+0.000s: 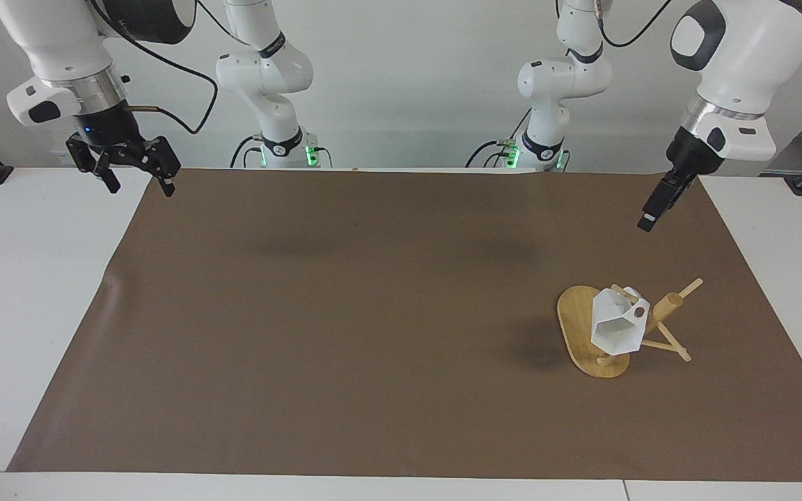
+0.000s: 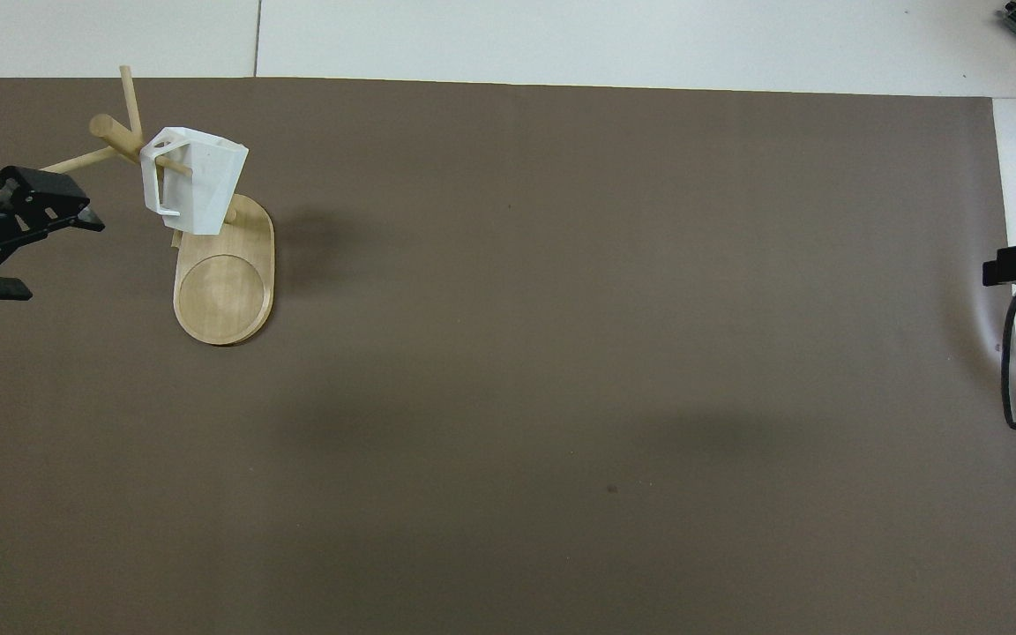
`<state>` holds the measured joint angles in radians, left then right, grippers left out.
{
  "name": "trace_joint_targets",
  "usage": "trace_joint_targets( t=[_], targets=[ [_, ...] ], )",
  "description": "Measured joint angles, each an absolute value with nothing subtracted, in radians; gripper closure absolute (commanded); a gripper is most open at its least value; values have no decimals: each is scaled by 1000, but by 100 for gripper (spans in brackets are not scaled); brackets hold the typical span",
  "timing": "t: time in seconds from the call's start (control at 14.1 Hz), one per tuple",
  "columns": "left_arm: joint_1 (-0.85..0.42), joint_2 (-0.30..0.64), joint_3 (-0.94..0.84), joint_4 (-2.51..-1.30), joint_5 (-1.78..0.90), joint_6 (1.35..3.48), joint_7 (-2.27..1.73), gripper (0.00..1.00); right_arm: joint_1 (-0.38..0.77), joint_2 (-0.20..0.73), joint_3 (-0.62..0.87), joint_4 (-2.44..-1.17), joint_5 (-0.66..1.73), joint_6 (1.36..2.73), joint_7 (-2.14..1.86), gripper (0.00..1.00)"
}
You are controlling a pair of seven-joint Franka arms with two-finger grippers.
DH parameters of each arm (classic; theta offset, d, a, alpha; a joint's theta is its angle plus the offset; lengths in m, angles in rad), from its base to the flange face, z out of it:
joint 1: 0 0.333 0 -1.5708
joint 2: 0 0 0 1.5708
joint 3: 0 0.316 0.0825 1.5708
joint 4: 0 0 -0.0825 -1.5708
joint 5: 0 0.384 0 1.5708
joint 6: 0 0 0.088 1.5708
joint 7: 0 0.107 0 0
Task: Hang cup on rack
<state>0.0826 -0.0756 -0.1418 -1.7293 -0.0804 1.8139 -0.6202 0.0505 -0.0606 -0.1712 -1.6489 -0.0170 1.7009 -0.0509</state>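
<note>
White faceted cup (image 1: 615, 327), hexagonal rim, blocky pierced handle, hung tilted on peg of bamboo rack (image 1: 585, 334) at left arm's end of brown mat (image 1: 345, 313). Left gripper (image 1: 651, 212) raised over mat, fingers apart, empty. Right gripper (image 1: 138, 177) waiting, fingers apart, empty.

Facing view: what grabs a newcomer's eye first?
The white cup hanging by its handle on a peg of the bamboo rack, toward the left arm's end of the brown mat. The left gripper hangs in the air over the mat near the rack, holding nothing. The right gripper waits open over the mat's edge at the other end.
</note>
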Motion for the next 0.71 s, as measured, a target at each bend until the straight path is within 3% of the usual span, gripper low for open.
trace_joint_targets(
  t=[0.42,0.71],
  targets=[
    [76,-66,-129,-1644,-55,1703,-298,0,50,-61,-172,-1649,-17,1701,-51,0],
    [-28,-47,-10,-1584,-36,1602,-195,0,50,-61,-172,-1649,-17,1701,-51,0]
  ],
)
